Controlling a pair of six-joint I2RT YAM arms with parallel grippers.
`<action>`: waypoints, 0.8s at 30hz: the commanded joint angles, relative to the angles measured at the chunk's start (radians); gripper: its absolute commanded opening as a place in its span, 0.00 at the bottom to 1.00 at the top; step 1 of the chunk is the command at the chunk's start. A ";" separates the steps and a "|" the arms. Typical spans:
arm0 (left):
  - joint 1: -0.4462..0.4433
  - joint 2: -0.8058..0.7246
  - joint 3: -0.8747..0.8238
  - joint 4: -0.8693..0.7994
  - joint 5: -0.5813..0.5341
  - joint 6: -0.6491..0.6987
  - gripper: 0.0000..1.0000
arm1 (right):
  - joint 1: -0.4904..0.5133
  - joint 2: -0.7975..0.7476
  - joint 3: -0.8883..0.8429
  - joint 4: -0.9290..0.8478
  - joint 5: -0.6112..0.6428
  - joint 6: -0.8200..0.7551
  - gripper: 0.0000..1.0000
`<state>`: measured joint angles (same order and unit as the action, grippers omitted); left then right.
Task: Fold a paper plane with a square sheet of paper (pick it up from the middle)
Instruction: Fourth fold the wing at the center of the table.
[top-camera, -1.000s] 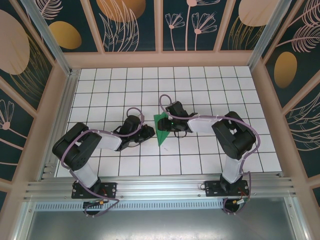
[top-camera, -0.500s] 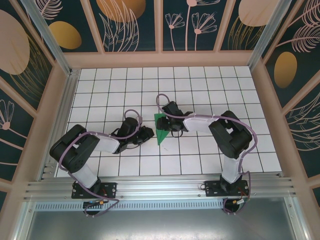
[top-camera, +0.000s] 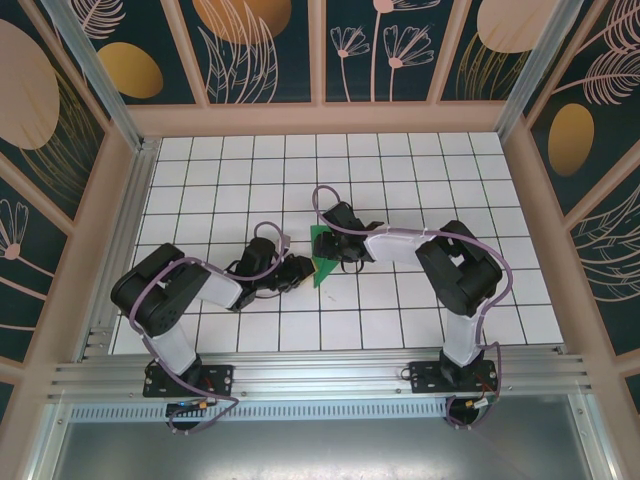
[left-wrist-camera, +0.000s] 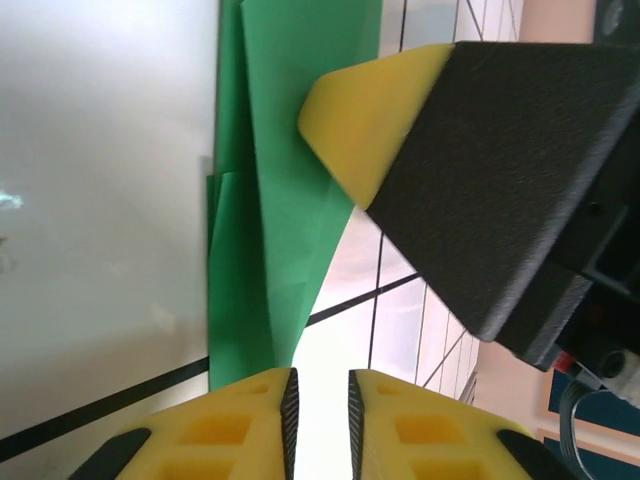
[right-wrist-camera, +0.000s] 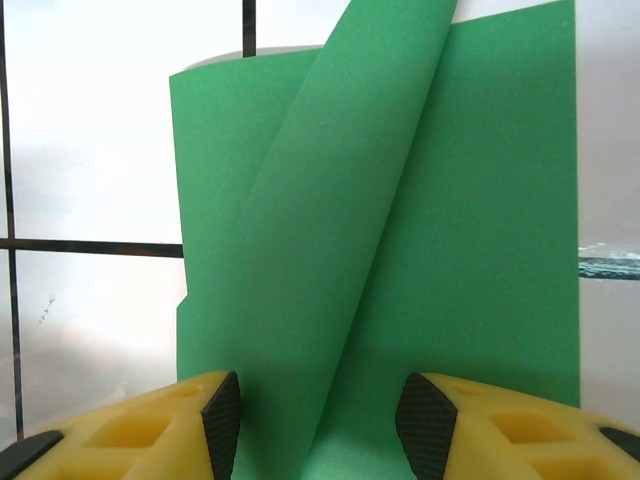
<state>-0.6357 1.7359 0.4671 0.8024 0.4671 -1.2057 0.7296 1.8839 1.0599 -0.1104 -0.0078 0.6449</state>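
While the left jaws stand only barely apart, with a thin slit of bare surface showing between their yellow pads and nothing caught in it, the right jaws stand wide apart, clamped on nothing. They straddle a raised flap of the bright green, partly folded sheet of paper. One yellow-tipped right fingertip seems to bear down on the green sheet from above, pinning it, though actual contact is hard to confirm.

The green sheet lies on the white grid-tiled worktop, with the right jaws over its broad end and the left jaws at its narrow end. Its long axis runs straight away from the left jaws. The pointed tip is the part closest to them, sitting just to one side of their slit rather than inside it.

Both arms are close to the green sheet, and the left one is the one free to act. Its next move probably turns on that small sideways offset: the slit has to line up with the sheet's edge before closing, or it will pinch nothing
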 joint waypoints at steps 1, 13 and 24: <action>-0.009 0.002 0.001 -0.042 -0.003 0.030 0.27 | -0.022 0.119 -0.069 -0.190 0.123 0.018 0.53; -0.024 0.031 0.034 -0.068 0.021 0.061 0.25 | -0.023 0.126 -0.068 -0.191 0.119 0.025 0.51; -0.029 0.030 0.069 -0.172 -0.016 0.104 0.22 | -0.023 0.134 -0.062 -0.198 0.121 0.036 0.49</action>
<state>-0.6571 1.7618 0.5140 0.6968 0.4683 -1.1446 0.7296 1.8923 1.0653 -0.1181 0.0036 0.6659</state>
